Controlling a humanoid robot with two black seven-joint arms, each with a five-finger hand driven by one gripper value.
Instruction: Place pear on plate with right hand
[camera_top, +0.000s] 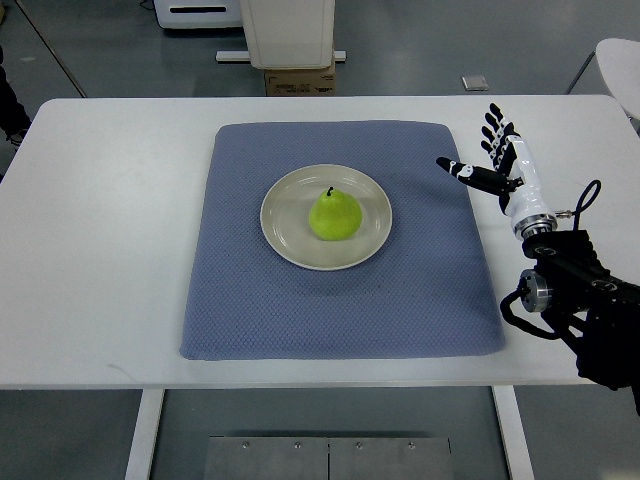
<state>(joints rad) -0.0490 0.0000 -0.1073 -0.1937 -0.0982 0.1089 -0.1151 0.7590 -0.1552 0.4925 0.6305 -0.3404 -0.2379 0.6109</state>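
A green pear (335, 215) with a dark stem lies on a round cream plate (285, 240) in the middle of a blue-grey mat. My right hand (490, 158) is to the right of the plate, over the mat's right edge, well apart from the pear. Its fingers (493, 128) are spread and its thumb points left toward the plate; it holds nothing. My left hand is out of view.
The blue-grey mat (340, 310) lies on a white table (100, 250). My right arm's dark wrist and forearm (585, 300) come in at the lower right. A white machine base and a cardboard box (298, 80) stand beyond the table's far edge.
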